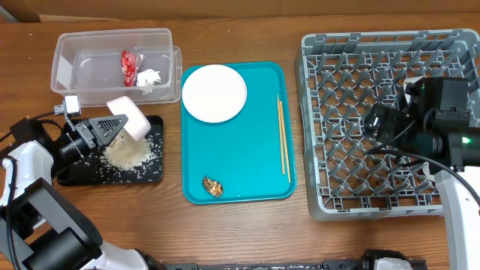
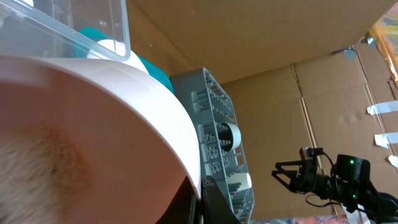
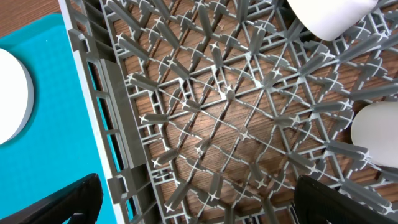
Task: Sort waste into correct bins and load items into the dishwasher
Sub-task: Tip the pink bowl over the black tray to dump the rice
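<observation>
Left side of the wooden tabletop [image 1: 225, 232]. Left tool [image 1: 114, 126] is clenched on the rim of a small pale bowl [image 1: 129, 114]. The bowl is tipped on its side at the tool's tip, over the top edge of the flat black tray [image 1: 75, 176]. A heap of white rice [image 1: 129, 152] lies on the tray directly below the bowl and tool, with loose grains scattered around it. In the left wrist view the bowl's curved wall fills the near field.

Clear plastic tub [image 1: 67, 52] sits just behind the black tray. Inside it a crumpled red wrapper [image 1: 129, 66] and a white tissue [image 1: 150, 78] lie side by side, well clear of either tool. Any marking on the wrapper is too small to read.

Centre: teal tray [image 1: 240, 150]. It carries the round white plate [image 1: 214, 93] at its far left corner, the wooden chopsticks [image 1: 282, 135] lying lengthwise along its right edge, and a small brown food scrap [image 1: 212, 186] near its front edge. Nothing is touching them.

Right: grey dish rack [image 1: 337, 75]. Right tool [image 3: 199, 208] hangs over the rack's left-centre, released, its jaws spread wide and holding nothing, with bare lattice between the fingers. Two white pieces of crockery, one [image 3: 329, 15] and the other [image 3: 376, 134], sit in the rack beyond the tool. Cup or bowl, I cannot tell.
</observation>
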Tool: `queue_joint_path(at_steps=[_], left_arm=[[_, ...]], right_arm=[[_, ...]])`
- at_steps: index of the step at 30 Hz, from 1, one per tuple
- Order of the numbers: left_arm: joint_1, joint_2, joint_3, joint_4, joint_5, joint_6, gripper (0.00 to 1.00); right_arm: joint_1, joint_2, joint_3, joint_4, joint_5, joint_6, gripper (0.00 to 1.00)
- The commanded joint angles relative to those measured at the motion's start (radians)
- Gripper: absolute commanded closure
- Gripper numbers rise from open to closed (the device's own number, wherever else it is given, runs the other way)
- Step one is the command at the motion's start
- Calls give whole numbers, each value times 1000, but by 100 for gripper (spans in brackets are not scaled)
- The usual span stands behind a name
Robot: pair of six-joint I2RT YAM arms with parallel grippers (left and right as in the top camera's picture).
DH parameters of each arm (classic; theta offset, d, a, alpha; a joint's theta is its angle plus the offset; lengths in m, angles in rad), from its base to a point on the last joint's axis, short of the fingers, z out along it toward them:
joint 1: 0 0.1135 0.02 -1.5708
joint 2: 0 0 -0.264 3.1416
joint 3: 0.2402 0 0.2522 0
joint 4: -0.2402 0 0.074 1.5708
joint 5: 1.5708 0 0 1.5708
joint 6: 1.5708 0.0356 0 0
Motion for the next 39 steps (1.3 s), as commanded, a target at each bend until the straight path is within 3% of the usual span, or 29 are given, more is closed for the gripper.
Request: queue_joint_path(at_steps=[1, 23, 27, 29, 32, 35, 38, 39], left_arm=[[5, -5, -3, 3, 39, 29, 96], [5, -5, -3, 24, -33, 12, 96], [5, -5, -3, 91, -251, -246, 96], [5, -5, -3, 88, -159, -220, 96], [4, -5, -3, 56, 151, -6, 96], [5, -5, -3, 84, 97, -28, 96], [5, -5, -3, 94, -82, -198, 96], [5, -5, -3, 78, -43, -187, 96]], right_arm=[[-3, 3, 0, 3, 12, 0, 0], [-3, 3, 0, 4, 12, 0, 0], [-3, 3, 0, 5, 12, 0, 0], [-3, 3, 0, 5, 12, 0, 0], [-3, 3, 0, 4, 12, 0, 0], [-3, 3, 0, 1, 12, 0, 0], [-3, 3, 0, 0, 12, 0, 0], [-3, 3, 0, 1, 12, 0, 0]])
